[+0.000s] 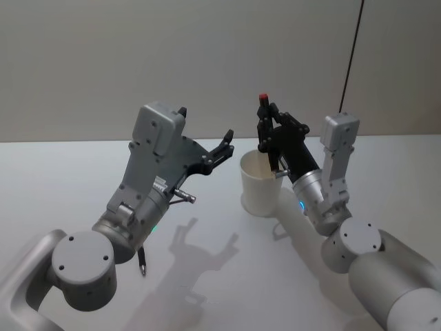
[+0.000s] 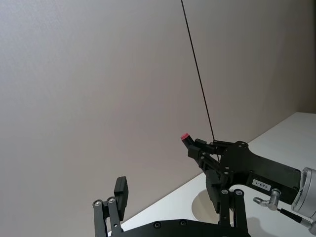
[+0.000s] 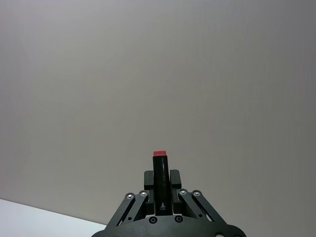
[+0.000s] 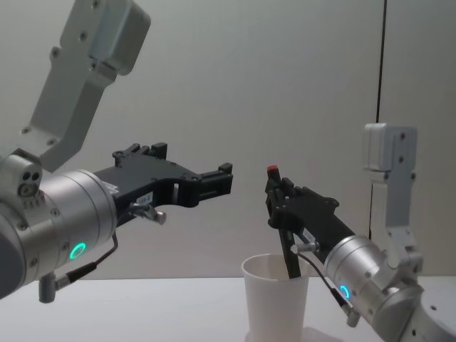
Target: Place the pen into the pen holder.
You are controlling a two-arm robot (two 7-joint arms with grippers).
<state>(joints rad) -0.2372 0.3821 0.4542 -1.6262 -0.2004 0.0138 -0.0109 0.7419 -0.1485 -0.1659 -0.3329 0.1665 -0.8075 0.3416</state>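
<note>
Above the pen holder (image 1: 258,189) on the surface (image 1: 69,179), the right end effector (image 1: 265,131) clamps the pen (image 1: 263,109) upright, red cap up, lower end within the rim, evidently aligned for release. Left end effector (image 1: 222,148) hovers just left, fingers spread, empty.

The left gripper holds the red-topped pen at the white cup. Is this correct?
No. It is the right gripper that holds the pen at the white cup, as the chest view shows; the left gripper is open and empty.
</note>
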